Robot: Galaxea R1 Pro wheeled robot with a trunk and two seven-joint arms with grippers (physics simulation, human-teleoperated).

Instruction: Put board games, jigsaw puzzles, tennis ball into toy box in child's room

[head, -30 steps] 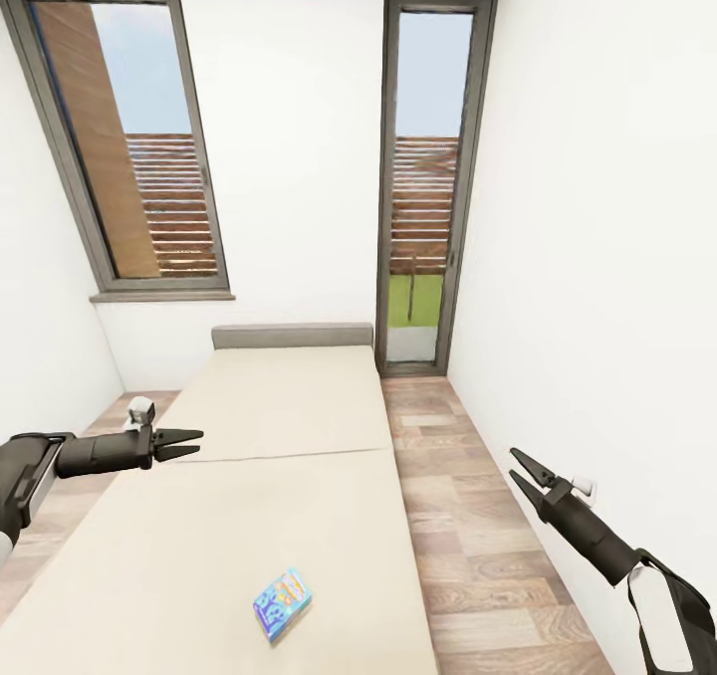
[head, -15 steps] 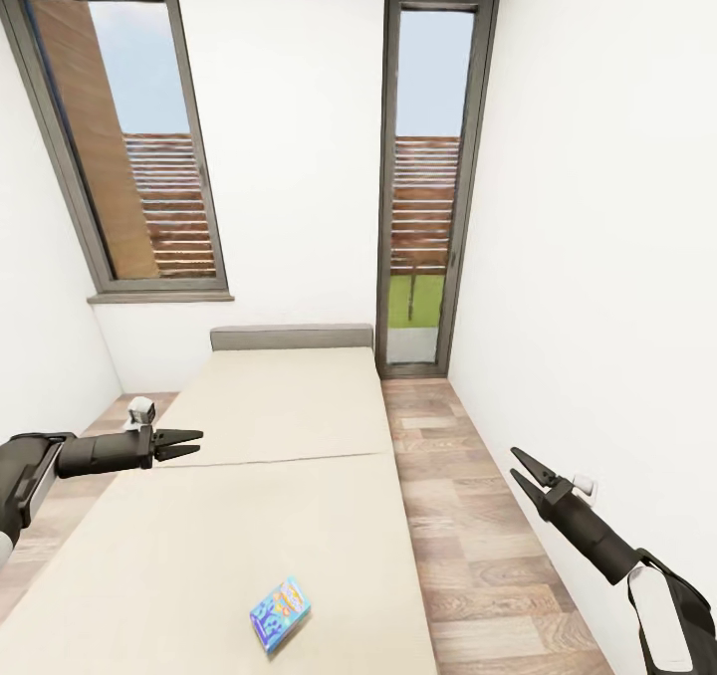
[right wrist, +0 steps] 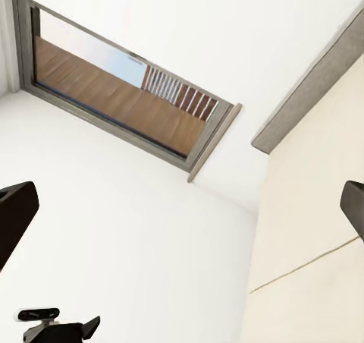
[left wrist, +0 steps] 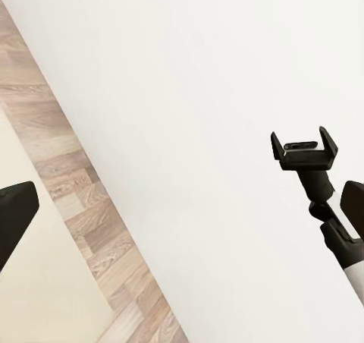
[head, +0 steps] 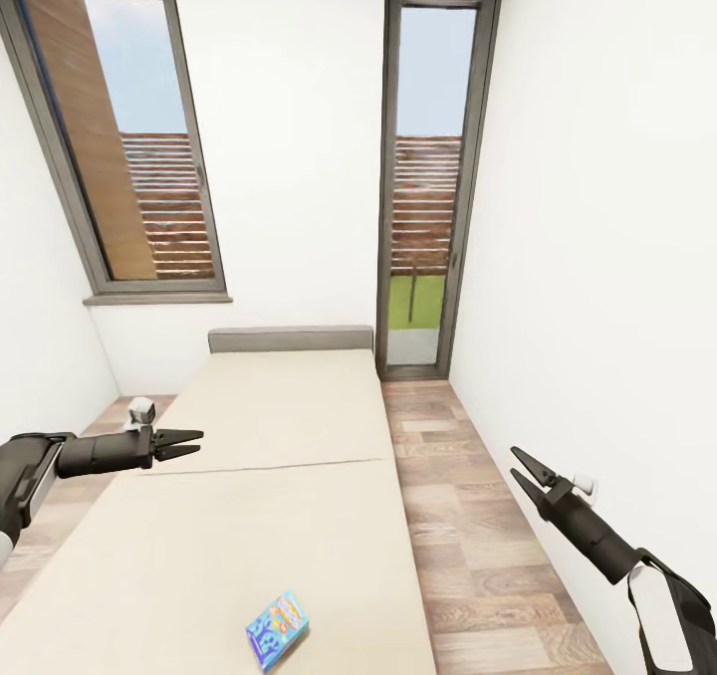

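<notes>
Moved: the whole view slid closer; the small blue board game [head: 277,630] sits lower now.
Game: bottom middle, on the bed [head: 279,426].
Grippers: left gripper [head: 187,445] and right gripper [head: 526,473] open, holding nothing.
Risk: the flat game could slip when grabbed.

One board game [head: 277,630], two windows [head: 119,147]

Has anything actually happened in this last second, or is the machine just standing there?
The whole view slid a little: the small blue printed game box sits lower in the picture and the windows shifted, so the camera moved, not the things. Both open tools, left and right, hang as before, holding nothing.
</notes>
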